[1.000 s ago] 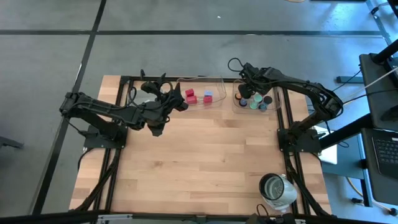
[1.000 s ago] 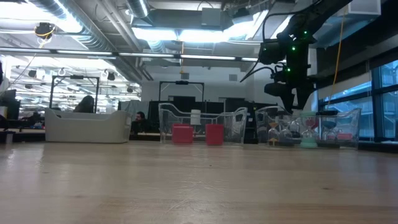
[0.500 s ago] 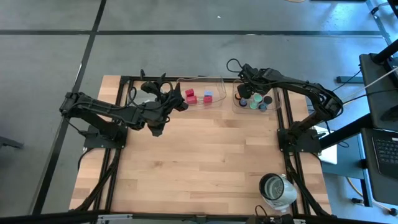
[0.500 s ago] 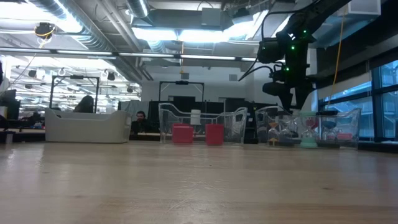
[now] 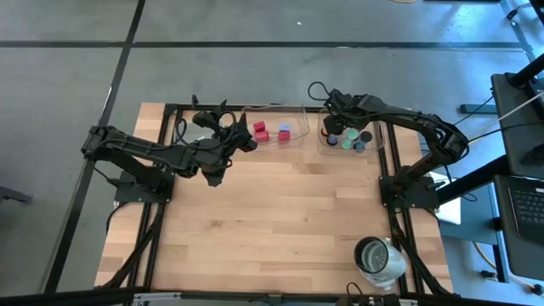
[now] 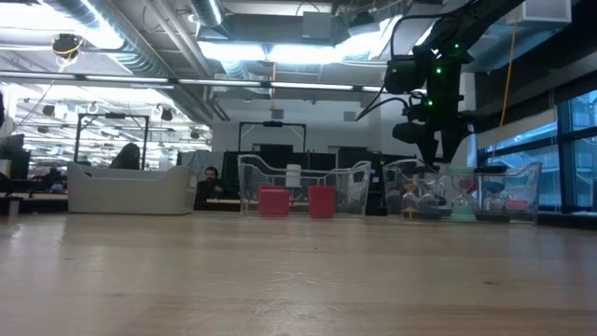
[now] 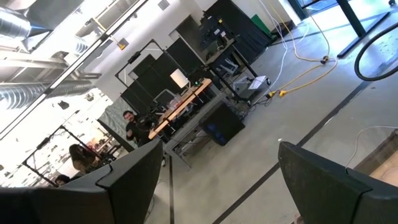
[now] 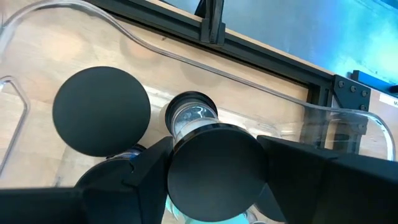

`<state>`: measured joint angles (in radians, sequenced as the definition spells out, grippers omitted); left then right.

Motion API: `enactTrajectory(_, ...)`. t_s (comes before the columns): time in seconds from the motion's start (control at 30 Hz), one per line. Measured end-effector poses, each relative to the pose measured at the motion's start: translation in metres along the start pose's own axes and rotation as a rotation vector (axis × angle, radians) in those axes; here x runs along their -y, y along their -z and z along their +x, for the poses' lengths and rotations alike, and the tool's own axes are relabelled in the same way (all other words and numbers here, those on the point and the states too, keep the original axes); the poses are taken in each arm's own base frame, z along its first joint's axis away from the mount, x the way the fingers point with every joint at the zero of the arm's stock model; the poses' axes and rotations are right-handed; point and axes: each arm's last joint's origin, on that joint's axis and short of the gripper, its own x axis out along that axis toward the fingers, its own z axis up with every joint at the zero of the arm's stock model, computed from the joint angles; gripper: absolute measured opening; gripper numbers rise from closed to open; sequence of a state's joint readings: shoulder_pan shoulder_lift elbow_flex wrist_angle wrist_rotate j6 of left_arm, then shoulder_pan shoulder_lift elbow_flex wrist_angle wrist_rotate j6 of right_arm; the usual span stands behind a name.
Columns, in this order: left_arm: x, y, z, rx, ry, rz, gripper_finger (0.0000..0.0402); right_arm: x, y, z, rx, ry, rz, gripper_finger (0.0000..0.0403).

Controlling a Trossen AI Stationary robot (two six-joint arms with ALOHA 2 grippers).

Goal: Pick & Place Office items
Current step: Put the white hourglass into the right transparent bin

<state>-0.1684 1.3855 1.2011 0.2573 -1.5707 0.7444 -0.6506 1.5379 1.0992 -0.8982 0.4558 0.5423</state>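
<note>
1. Here, two dark arms work over a wooden worktop (image 5: 280,221); two clear trays stand side by side at its far edge.
2. The left clear tray (image 5: 293,109) holds four pieces in the high view: three red blocks (image 5: 260,129) and one pale-blue cube (image 5: 285,130). In the low view two red blocks show clearly and a white upright piece (image 6: 293,175) stands behind them.
3. The right clear tray (image 5: 381,140) holds a cluster of small pieces. From above, two black round caps (image 5: 365,136), one green disc (image 5: 348,144) and a teal piece can be made out; the rest are too crowded to count.
4. The right gripper (image 5: 333,121) hangs over the right tray's left part. In its wrist view the fingers (image 8: 143,171) pinch one black round cap (image 8: 214,165) from both sides, above the tray.
5. That same view shows one more black cap (image 8: 101,111) lying below and one clear-topped round piece (image 8: 191,114) beside it.
6. The left gripper (image 5: 228,136) sits at the left tray's left end, above the worktop. Its fingers (image 7: 323,183) are spread wide and hold nothing.
7. One silvery-white round container (image 5: 378,257) stands at the worktop's near right corner, well apart from the trays.
8. One white tray (image 6: 131,189) shows at the far left in the low view.
</note>
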Motion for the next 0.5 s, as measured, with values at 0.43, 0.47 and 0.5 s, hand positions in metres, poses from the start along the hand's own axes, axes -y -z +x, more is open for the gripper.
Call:
enactTrajectory(0.43, -0.0001, 0.0000, 0.0000, 0.000, 0.000, 0.000, 0.0317, -0.0006, 0.0021, 0.0017, -0.019, -0.019, 0.009, 0.0222)
enactTrajectory(0.47, 0.0001, 0.0000, 0.0000, 0.000, 0.000, 0.000, 0.0317, -0.0005, 0.0036, 0.0032, -0.022, -0.017, 0.011, 0.0222)
enactTrajectory(0.5, -0.0001, 0.0000, 0.0000, 0.000, 0.000, 0.000, 0.0317, -0.0003, 0.0056, 0.0050, -0.026, -0.010, 0.011, 0.0222)
